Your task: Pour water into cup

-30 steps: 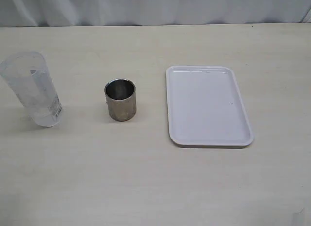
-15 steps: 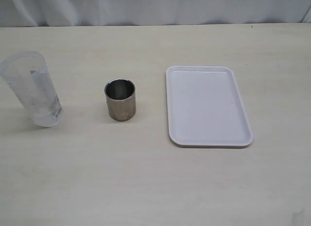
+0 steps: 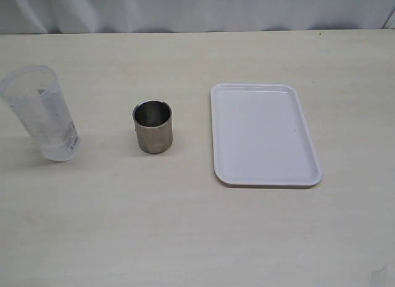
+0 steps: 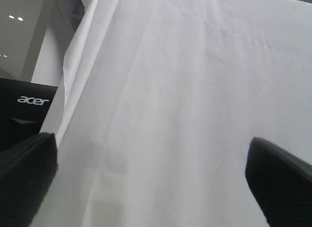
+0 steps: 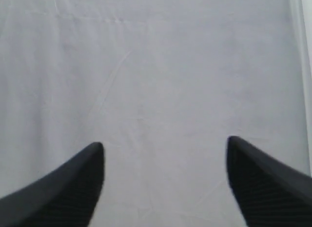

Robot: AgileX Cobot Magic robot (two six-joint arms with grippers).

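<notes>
The shiny steel cup stands upright on the table, left of the middle, in the exterior view. A tall translucent plastic beaker with printed markings stands at the far left; a little clear water shows faintly at its base. Neither gripper appears in the exterior view. My left gripper is open and empty, facing a white curtain in the left wrist view. My right gripper is open and empty, also facing the white curtain in the right wrist view. Neither wrist view shows the cup or the beaker.
A white rectangular tray lies right of the cup. A white curtain hangs behind the table's far edge. A black acer monitor shows beside the curtain in the left wrist view.
</notes>
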